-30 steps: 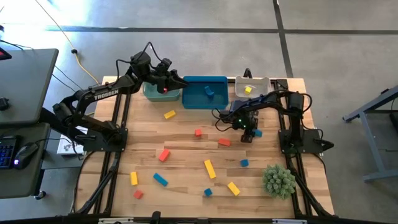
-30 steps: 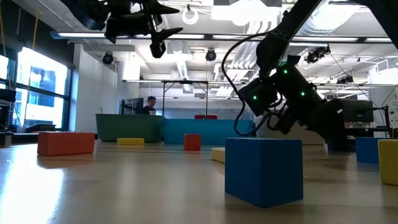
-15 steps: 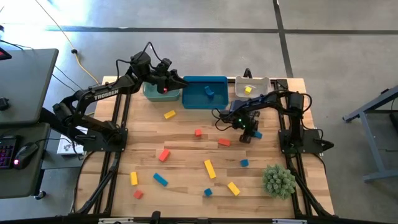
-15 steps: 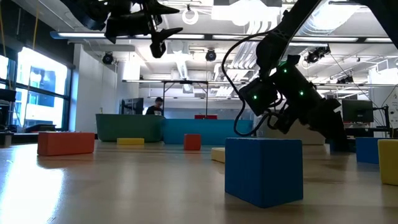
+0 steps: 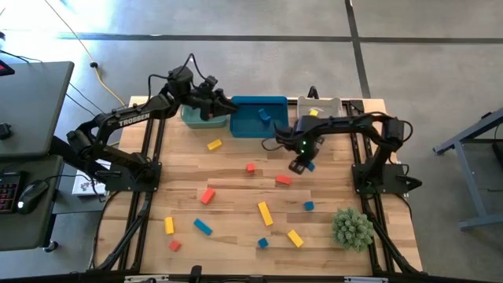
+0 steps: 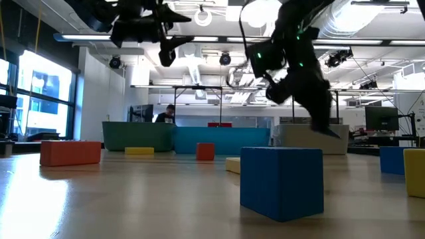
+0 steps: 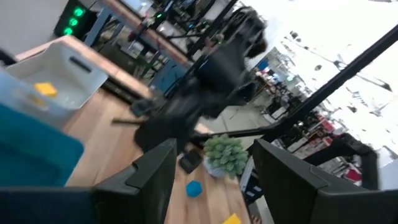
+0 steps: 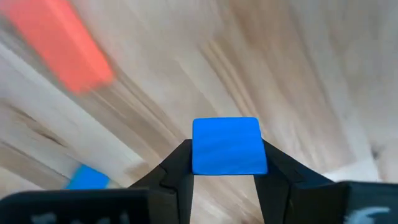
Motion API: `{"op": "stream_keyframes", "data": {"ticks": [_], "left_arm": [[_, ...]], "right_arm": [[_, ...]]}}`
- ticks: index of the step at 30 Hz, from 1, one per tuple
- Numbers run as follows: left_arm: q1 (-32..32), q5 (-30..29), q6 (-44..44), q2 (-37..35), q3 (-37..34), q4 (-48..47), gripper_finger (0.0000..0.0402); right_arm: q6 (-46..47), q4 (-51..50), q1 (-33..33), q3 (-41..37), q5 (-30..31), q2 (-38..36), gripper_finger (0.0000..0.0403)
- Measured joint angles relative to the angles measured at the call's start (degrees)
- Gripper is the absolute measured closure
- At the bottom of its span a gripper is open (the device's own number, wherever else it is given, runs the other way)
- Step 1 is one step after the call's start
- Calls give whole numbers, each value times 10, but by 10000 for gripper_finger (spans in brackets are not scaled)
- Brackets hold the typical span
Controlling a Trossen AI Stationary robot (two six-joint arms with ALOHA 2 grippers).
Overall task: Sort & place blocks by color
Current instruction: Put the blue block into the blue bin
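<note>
The right gripper (image 8: 225, 177) is clamped on a blue cube (image 8: 226, 145), lifted off the table just in front of the blue bin (image 5: 245, 126); the left gripper (image 7: 208, 165), jaws apart and empty, hovers over the neighbouring green bin (image 5: 194, 119)

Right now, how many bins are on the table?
3, along the far edge: green bin leftmost, blue bin midway, white bin rightmost.

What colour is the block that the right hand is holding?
Blue: the block shows best in the right wrist view, in the right hand.
</note>
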Motion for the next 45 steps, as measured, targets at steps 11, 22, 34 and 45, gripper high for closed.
{"op": "stream_keyframes", "data": {"ticks": [11,22,34,45], "left_arm": [[0,-37,55,0,0,-61,200],[19,-96,39,0,0,-64,200],[31,-119,14,0,0,-86,200],[27,-185,14,1,0,-147,200]], "right_arm": [[-45,120,-14,141,5,-10,296],[-132,266,-92,225,6,-10,296],[-201,433,-134,196,15,4,296],[-256,435,-148,98,16,38,296]]}}
